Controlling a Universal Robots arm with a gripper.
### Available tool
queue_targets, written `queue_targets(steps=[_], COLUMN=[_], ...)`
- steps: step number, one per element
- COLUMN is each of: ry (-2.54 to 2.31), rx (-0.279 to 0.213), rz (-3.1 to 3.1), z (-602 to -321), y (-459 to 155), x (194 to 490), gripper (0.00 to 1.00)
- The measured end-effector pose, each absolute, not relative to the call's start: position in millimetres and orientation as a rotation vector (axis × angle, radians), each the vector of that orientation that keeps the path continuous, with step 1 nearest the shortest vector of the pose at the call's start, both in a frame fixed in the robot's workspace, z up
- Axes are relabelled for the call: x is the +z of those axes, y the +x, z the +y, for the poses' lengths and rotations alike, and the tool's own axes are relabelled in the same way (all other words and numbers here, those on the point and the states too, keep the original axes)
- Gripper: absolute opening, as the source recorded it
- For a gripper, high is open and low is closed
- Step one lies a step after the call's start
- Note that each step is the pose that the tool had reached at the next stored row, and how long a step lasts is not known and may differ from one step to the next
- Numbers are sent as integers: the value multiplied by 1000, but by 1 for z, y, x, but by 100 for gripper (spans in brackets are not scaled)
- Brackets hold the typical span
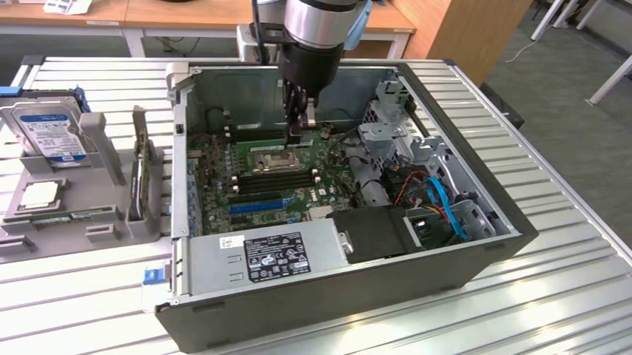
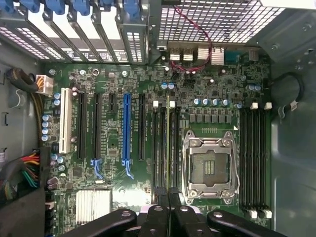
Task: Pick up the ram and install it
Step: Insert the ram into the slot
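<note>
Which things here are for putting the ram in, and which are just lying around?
For the job:
the ram, held edge-on in the gripper
the black memory slots around it

Just lying about:
the hard drive
the silver processor chip

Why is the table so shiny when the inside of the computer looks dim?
Exterior view: light glares white off the metal table at that view's lower right, while the walls of the computer case shade its inside. Wrist view: the vent grille glows bright, the circuit board is evenly lit, and the claw gripping the memory stick looks dark.
</note>
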State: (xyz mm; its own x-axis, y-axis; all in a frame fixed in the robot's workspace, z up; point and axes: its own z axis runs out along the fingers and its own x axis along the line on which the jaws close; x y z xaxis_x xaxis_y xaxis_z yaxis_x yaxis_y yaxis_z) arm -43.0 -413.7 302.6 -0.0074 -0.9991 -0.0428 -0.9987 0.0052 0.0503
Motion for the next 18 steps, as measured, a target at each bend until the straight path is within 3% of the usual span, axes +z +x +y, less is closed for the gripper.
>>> queue_targets(steps=[18], ry=[2210], rx=[-103], rz=[-2223], z=[-414], y=[-43], x=[286], gripper=[12])
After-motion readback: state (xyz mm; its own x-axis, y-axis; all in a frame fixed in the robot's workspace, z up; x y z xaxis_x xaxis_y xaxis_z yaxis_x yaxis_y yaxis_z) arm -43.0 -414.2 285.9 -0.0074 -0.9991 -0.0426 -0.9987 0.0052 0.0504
